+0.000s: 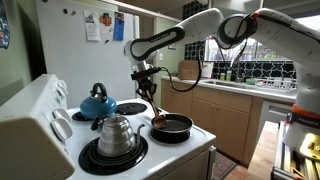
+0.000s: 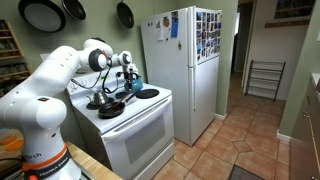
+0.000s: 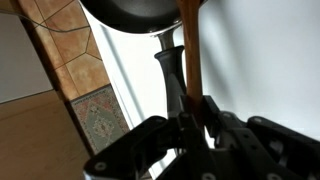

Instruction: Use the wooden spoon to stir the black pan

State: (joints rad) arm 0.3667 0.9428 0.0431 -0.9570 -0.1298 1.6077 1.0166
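Gripper [image 1: 149, 88] clamped on wooden spoon [image 1: 156, 108] above black pan [image 1: 173, 127], spoon tip down inside the pan near its rim. Risk: a hard sweep catches the rim and shoves the pan sideways, or the spoon twists in the grip.

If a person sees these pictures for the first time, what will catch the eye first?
The white robot arm reaching over the stove, its tool shut on the wooden spoon, whose tip dips into the black pan. Nearest the camera stands a shiny steel kettle, behind it a blue kettle.
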